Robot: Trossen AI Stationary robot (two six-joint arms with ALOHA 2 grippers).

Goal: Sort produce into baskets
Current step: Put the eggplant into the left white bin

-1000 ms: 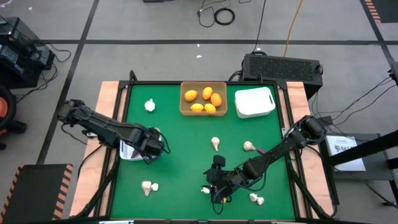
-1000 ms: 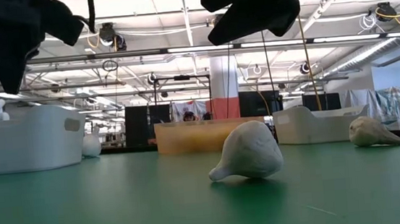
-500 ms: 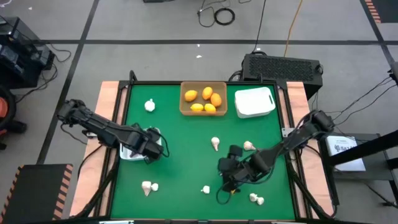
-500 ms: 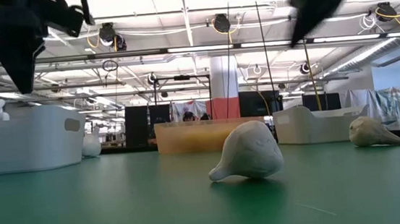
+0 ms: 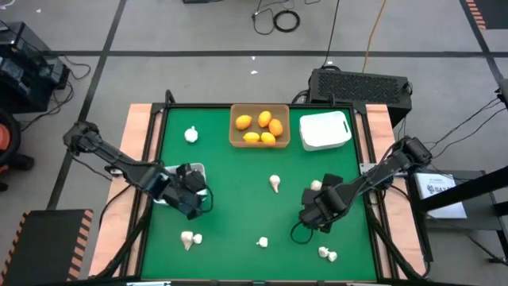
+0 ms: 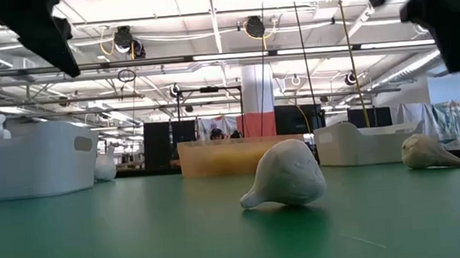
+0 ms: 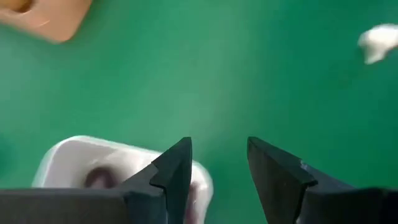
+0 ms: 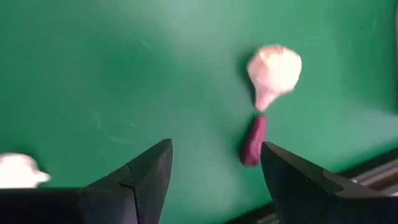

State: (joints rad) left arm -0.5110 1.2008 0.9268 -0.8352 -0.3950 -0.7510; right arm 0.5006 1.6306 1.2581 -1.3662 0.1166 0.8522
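My left gripper (image 5: pixel 193 200) hangs open and empty over the near corner of a white basket (image 5: pixel 195 168) at the table's left. In the left wrist view the basket (image 7: pixel 74 158) holds a dark purple piece (image 7: pixel 96 178). My right gripper (image 5: pixel 316 213) is open and empty above the mat right of centre. In the right wrist view a garlic bulb (image 8: pixel 273 70) and a purple piece (image 8: pixel 253 140) lie on the mat ahead of the fingers. A tan basket (image 5: pixel 235 137) at the far edge holds orange and yellow fruits (image 5: pixel 264 127).
A second white basket (image 5: pixel 325 130) stands at the far right. Garlic bulbs lie loose on the mat: far left (image 5: pixel 191 134), centre (image 5: pixel 275 183), near left (image 5: pixel 189 237), near centre (image 5: pixel 262 241), near right (image 5: pixel 327 254). The table has a raised dark rim (image 5: pixel 159 127).
My right gripper has gone from the near centre of the table toward the right edge and a little toward the far edge, staying open. My left gripper has risen and drifted slightly toward the near edge over the left white basket.
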